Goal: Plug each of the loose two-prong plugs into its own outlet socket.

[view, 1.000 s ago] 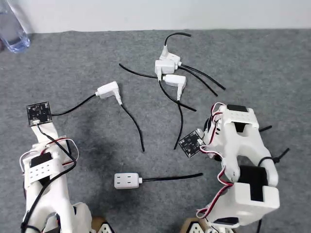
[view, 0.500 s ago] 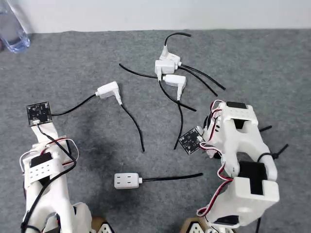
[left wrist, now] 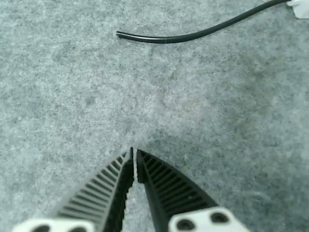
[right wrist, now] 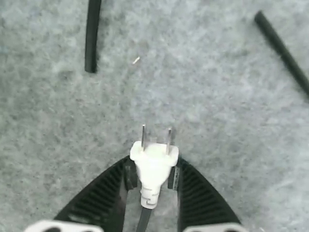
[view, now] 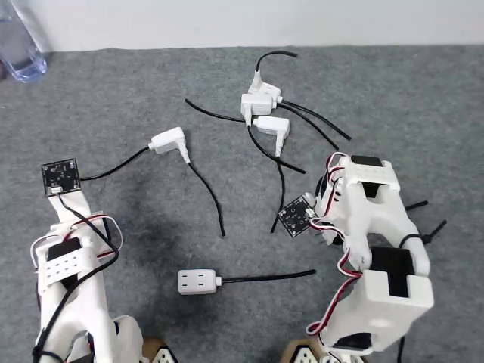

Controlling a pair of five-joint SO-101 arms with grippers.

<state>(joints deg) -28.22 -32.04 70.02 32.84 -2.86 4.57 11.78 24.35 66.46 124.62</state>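
My right gripper (right wrist: 153,169) is shut on a white two-prong plug (right wrist: 153,155), prongs pointing away from me over the grey carpet. In the high view the right arm (view: 370,219) stands at the right, below a white outlet block (view: 259,100) with a white plug (view: 273,125) beside it. Another white outlet block with a plug (view: 167,141) in it lies left of centre. A white outlet strip (view: 197,281) with a black cord lies near the front. My left gripper (left wrist: 133,154) is shut on nothing over bare carpet, and the left arm (view: 64,257) stands at the front left.
Black cords (view: 208,193) trail across the middle of the carpet. One cord end (right wrist: 91,36) and another cord (right wrist: 282,48) lie beyond the held plug. A cord (left wrist: 193,34) also lies beyond the left gripper. A clear bottle (view: 19,45) stands at the back left corner.
The right arm has barely moved, and its gripper has just closed on the plug. The left arm has not moved.
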